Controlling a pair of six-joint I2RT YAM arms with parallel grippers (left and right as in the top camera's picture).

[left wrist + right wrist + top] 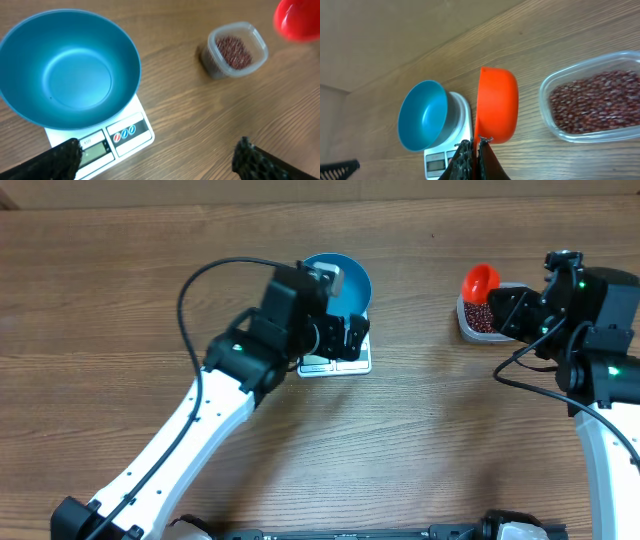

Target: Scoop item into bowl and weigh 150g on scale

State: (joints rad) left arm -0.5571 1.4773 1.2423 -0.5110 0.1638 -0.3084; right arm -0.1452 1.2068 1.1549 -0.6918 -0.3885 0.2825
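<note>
On the scale (127, 135) sits the bowl (70, 70); left gripper (159, 152) above it, fingers apart, holding nothing. Right gripper (475, 152) clamped on red scoop (495, 105), beside tub (555, 82) of beans (592, 100).

Probably a robotics lab bench, as you see it: your left arm (190, 430) and right arm (600, 445), white with black cables (185, 300), reach over a wood-grain table (100, 280); scale (335, 366), bowl (352, 280), scoop (497, 105) and tub (212, 62) of beans (590, 102) in shot.
</note>
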